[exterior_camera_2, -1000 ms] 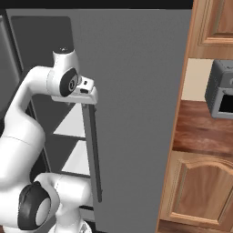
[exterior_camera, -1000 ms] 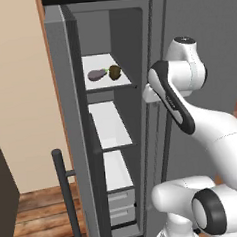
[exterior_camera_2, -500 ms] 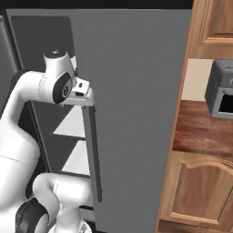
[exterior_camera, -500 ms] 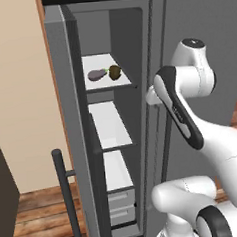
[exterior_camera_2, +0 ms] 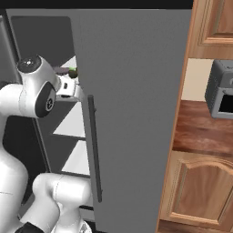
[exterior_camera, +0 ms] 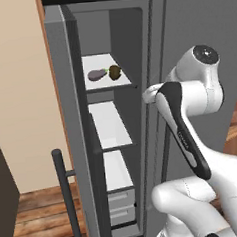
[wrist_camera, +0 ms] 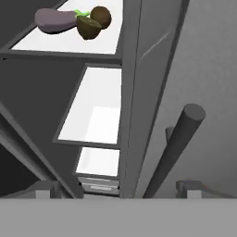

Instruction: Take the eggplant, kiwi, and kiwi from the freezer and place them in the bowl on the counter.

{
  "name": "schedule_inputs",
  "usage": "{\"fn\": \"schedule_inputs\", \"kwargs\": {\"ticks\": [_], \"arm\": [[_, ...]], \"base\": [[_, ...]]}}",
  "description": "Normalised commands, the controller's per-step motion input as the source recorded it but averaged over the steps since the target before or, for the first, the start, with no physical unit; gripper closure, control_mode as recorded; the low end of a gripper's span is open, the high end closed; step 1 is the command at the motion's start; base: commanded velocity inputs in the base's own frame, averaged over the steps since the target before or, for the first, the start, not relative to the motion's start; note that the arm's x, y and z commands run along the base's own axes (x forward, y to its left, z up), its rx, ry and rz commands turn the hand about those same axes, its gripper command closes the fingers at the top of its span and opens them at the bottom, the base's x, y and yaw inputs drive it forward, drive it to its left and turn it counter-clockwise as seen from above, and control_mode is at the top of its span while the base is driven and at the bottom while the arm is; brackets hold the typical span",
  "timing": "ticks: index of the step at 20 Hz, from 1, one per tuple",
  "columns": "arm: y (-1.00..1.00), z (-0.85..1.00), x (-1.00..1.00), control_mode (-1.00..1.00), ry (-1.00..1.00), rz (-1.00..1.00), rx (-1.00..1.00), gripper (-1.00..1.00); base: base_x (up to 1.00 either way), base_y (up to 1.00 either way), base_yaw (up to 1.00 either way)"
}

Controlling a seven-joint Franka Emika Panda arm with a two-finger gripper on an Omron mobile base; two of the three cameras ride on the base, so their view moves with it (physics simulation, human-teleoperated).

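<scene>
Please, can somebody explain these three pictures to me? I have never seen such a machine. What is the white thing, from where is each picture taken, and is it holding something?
The white thing is a robot arm on a base that can drive, in a computer-drawn kitchen. Two pictures come from cameras on that base, one behind the arm on its left and one on its right. The third comes from a camera on the hand; the two small grey tips at its bottom are the fingers of the gripper.

The tall grey cabinet is the freezer, with its left door open. On the top white shelf lie a purple eggplant and two brown kiwis, close together. In the right base picture you also see a wooden counter with a small grey toaster oven.

The fingers stand apart and hold nothing. The hand is in front of the freezer, below the fruit shelf.
</scene>
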Motion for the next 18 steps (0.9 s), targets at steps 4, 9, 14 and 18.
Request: {"fn": "schedule_inputs", "kwargs": {"ticks": [4, 9, 14, 18], "arm": [[0.82, 0.71, 0.12, -1.0, -0.09, 0.0, -0.01, -1.0], [0.69, 0.22, 0.38, -1.0, 0.03, 0.0, 0.0, -1.0], [0.35, 0.0, 0.49, -1.0, 0.09, 0.0, 0.0, -1.0], [0.02, -0.04, 0.22, -1.0, 0.07, 0.0, -0.01, -1.0]], "base": [[0.0, 0.0, 0.0], [0.0, 0.0, 0.0], [0.0, 0.0, 0.0], [0.0, 0.0, 0.0]]}}
